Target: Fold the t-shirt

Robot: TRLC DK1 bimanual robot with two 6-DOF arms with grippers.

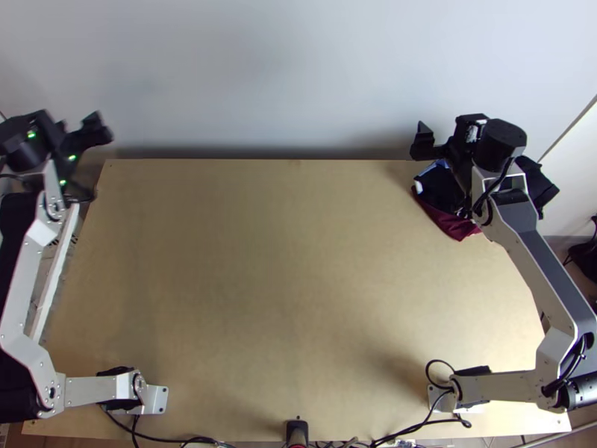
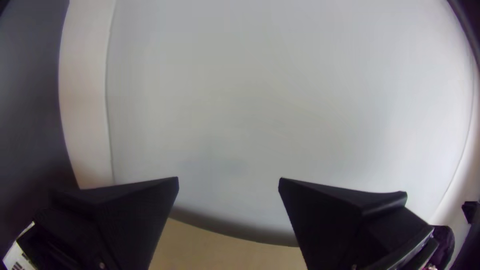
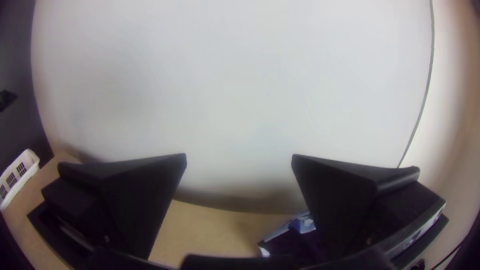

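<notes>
Dark and maroon cloth (image 1: pixel 457 224) lies bunched at the table's back right corner, with a blue and white patch on it; the right arm covers part of it. Above this heap is my right gripper (image 1: pixel 481 153), its fingers wide apart. In the right wrist view my right gripper (image 3: pixel 239 159) is open with nothing between its fingers, and some dark cloth (image 3: pixel 282 246) shows low beside one finger. My left gripper (image 1: pixel 93 133) is at the far left, beyond the table's back left corner. The left wrist view shows my left gripper (image 2: pixel 228 181) open and holding nothing.
A white slotted basket (image 3: pixel 19 176) stands by the table's left edge, partly behind the left arm in the top view. The wooden table (image 1: pixel 291 284) ends at a pale wall (image 1: pixel 291 75). Black cables (image 1: pixel 172 439) run along the near edge.
</notes>
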